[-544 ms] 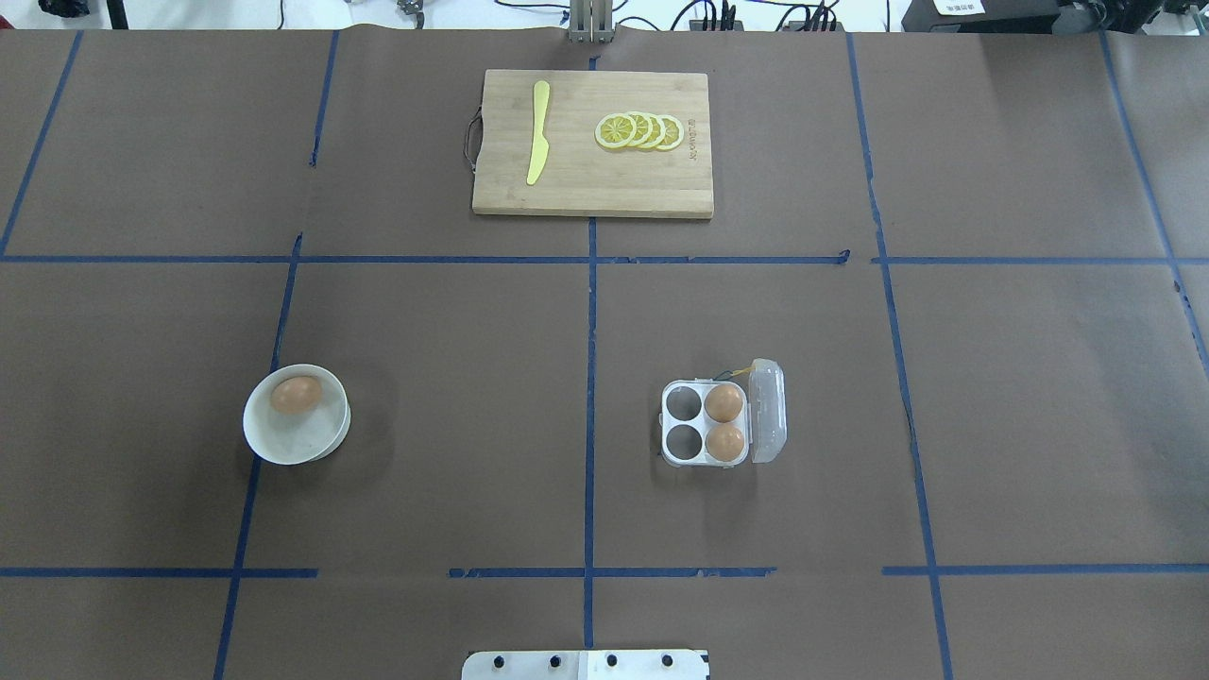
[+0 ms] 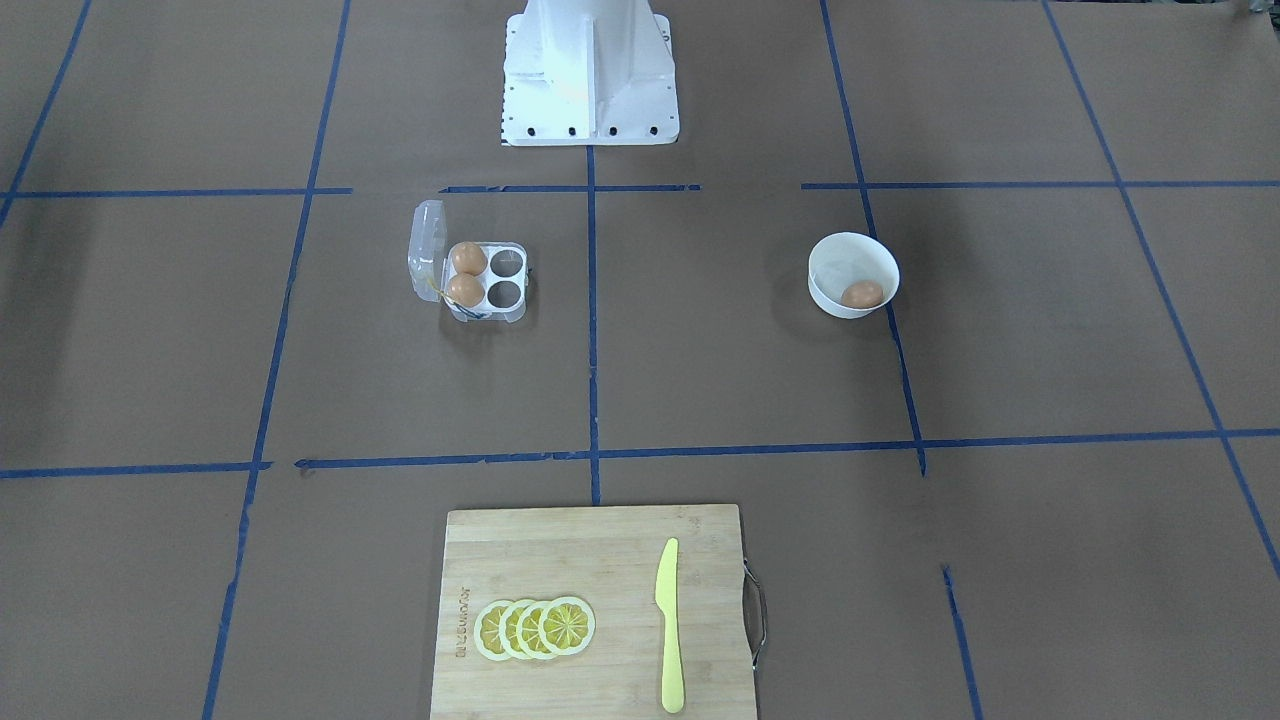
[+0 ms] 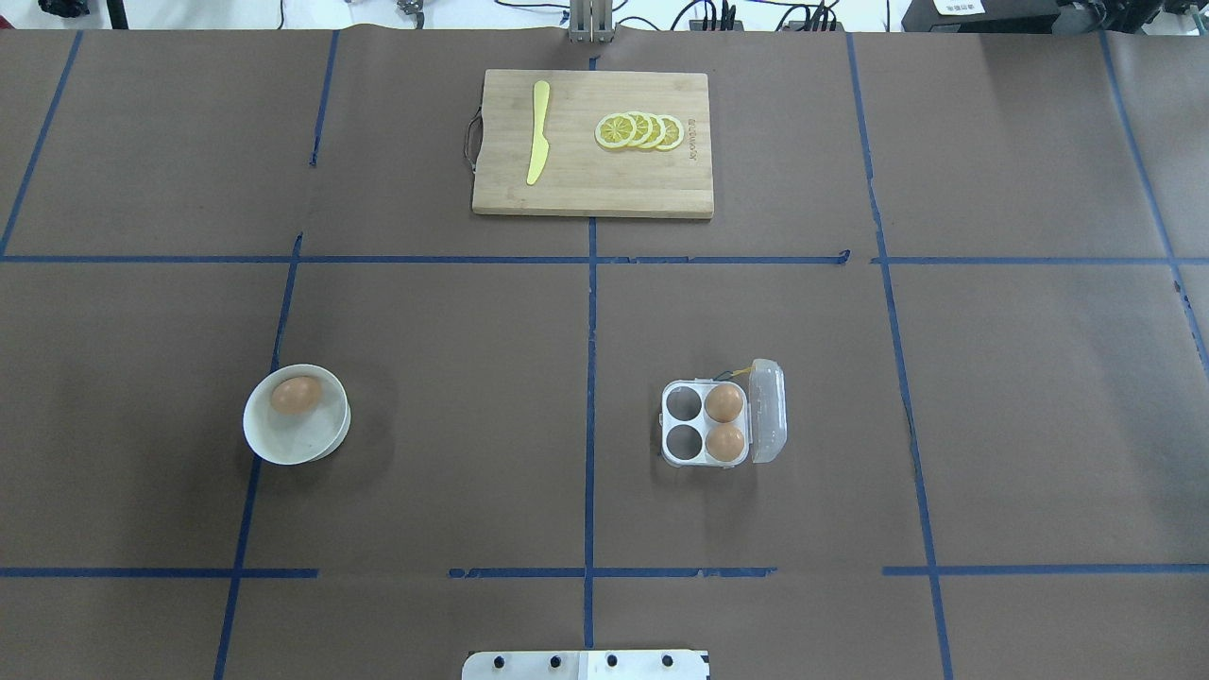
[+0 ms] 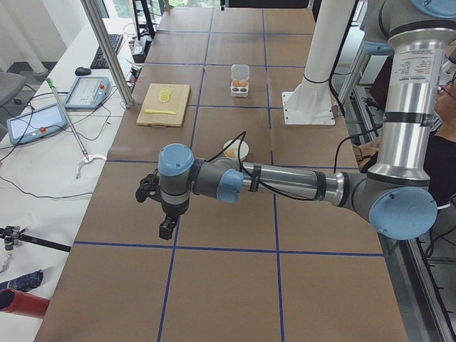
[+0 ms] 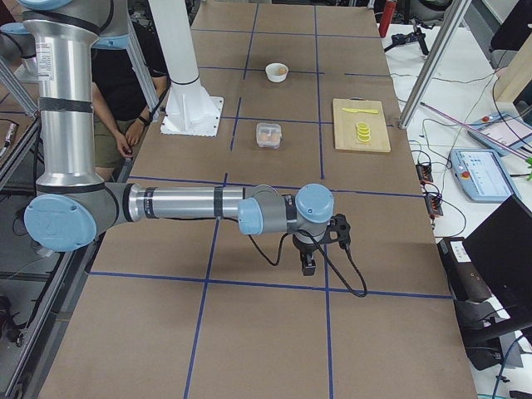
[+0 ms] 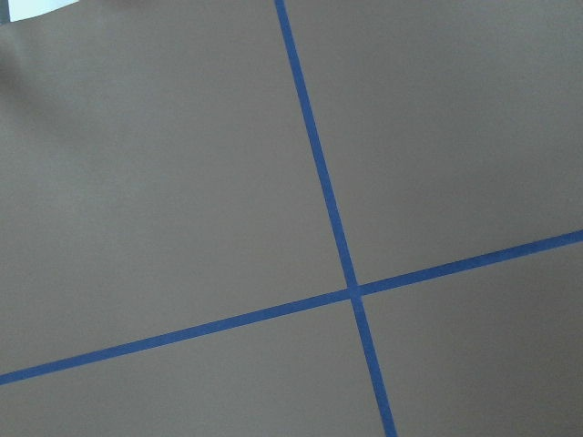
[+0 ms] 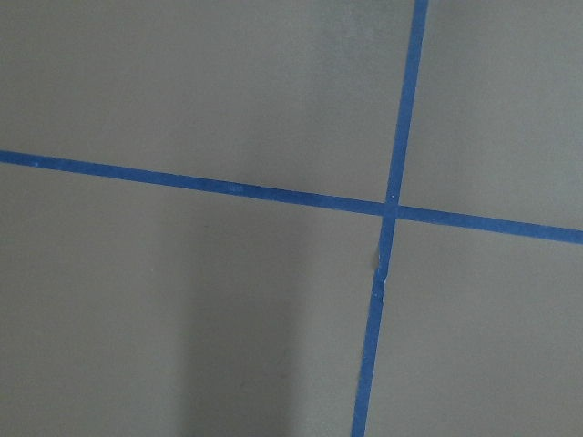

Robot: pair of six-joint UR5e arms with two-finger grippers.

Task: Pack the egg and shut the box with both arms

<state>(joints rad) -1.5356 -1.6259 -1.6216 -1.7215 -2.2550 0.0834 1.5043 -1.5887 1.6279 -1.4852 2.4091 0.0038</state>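
The left hand [image 4: 166,230] and right hand [image 5: 307,266], their opening not discernible, are held far off; the egg [image 3: 296,394] in the white bowl [image 3: 283,444] is judged due to be grasped first for the egg carton [image 3: 704,423].

clear glossy plastic box [image 3: 767,416], matt brown paper table [image 3: 425,425], smooth wooden board [image 3: 604,194].

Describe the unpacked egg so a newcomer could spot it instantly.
On the brown table, find the round white bowl on the robot's left side. The egg lies alone inside it, near the rim farthest from the robot. The other two eggs sit in the clear box on the right; only this one is in a bowl.
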